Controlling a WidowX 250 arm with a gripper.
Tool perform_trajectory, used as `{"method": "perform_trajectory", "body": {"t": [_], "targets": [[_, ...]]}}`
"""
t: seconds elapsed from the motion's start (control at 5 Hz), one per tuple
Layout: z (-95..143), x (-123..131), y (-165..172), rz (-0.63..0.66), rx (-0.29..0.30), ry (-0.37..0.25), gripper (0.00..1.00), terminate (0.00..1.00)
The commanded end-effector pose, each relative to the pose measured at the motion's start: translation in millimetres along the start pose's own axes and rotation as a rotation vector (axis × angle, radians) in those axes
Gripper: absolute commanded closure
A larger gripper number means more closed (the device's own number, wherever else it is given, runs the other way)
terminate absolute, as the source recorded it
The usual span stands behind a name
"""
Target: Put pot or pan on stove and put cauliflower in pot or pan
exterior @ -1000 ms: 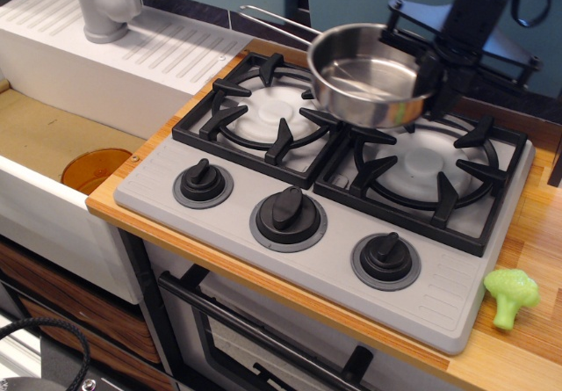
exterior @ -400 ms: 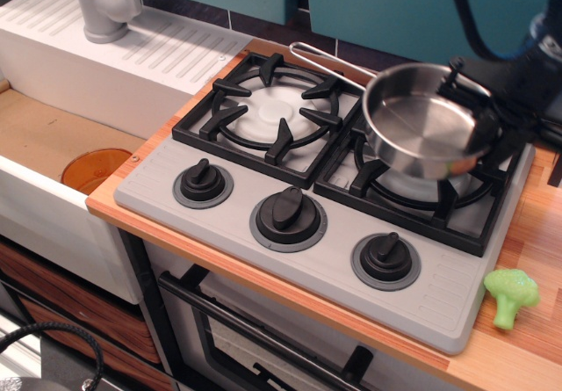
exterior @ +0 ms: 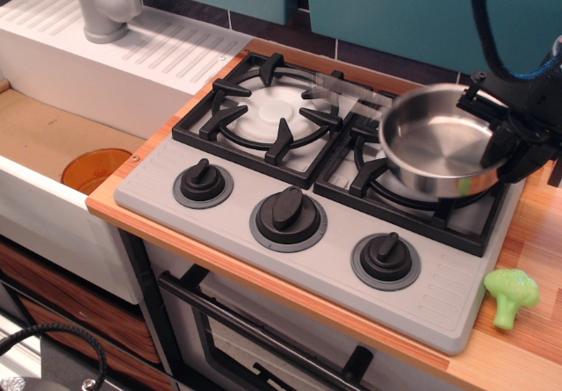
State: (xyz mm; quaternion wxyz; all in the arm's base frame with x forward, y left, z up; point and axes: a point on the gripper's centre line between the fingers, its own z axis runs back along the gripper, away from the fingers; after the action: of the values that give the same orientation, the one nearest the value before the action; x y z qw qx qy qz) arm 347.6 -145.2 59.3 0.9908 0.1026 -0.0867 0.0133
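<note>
The pan hung tilted over the right burner of the stove, its open side turned toward the camera and its lower rim close above the black grate; whether it touched the grate could not be told. Its thin handle stretched back to the left across the gap between the two burners and showed only as a blur. The gripper met the pan at its right rim, its jaws clenched on that rim, with dark cables looping up out of the picture above it. The left burner stood bare, a white disc under its grate. Three black knobs sat in a row along the stove's front edge.

The cauliflower lay on the wooden desk just beside the stove's front right corner, well apart from the pan, stem pointing toward the camera. To the left of the stove sat a white sink with an orange plate in its basin and a grey tap at the back.
</note>
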Motion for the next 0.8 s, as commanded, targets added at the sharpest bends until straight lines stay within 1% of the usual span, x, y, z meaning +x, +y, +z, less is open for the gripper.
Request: {"method": "perform_trajectory", "body": {"t": [0.0, 0.2, 0.4, 0.6], "targets": [[28, 5, 13, -0.009, -0.04, -0.015, 0.0, 0.0], [44, -1, 24, -0.033, -0.044, 0.021, 0.0, 0.0], [56, -6, 27, -0.011, 0.018, 0.068, 0.0, 0.0], [63, -9, 25, 0.0, 0.056, 0.065, 0.0, 0.0]]}}
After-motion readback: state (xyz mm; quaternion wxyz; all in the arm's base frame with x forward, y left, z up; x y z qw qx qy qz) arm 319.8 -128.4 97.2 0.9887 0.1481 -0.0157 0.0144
